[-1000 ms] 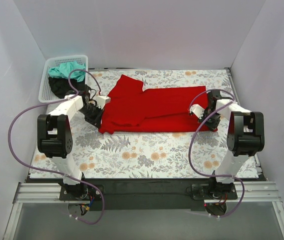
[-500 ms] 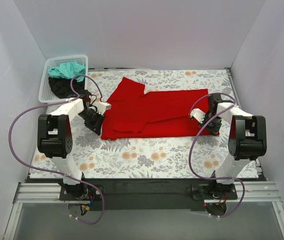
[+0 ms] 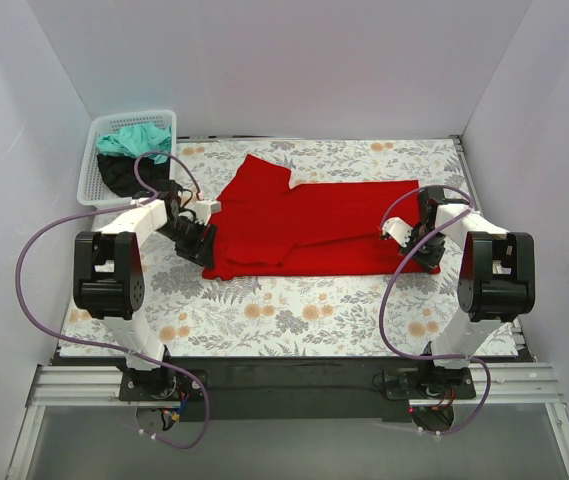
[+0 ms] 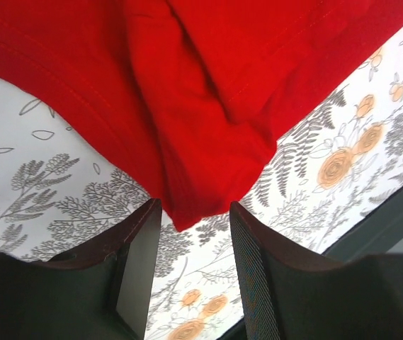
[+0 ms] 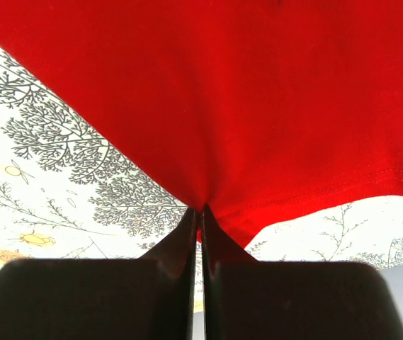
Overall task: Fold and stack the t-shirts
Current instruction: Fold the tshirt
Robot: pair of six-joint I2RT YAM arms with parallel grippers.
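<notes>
The bright red t-shirt [image 3: 304,225] lies spread on the flowered table, folded lengthwise. My left gripper [image 3: 204,250] is open at the shirt's near left corner; in the left wrist view [image 4: 194,212] the red corner [image 4: 194,191] hangs loose between the parted fingers. My right gripper [image 3: 426,250] is shut on the shirt's near right hem, and the right wrist view [image 5: 200,211] shows red cloth [image 5: 222,106] pinched at the fingertips. A teal t-shirt [image 3: 134,138] and a black t-shirt [image 3: 124,175] lie in the basket.
The white lattice basket [image 3: 91,165] stands at the far left corner. White walls enclose the table on three sides. The dark front rail [image 3: 284,375] runs along the near edge by the arm bases.
Both arms drew the shirt's near edge toward the front over the past second. The left gripper has moved slightly nearer and right at the left corner. The right gripper has held its grip.
</notes>
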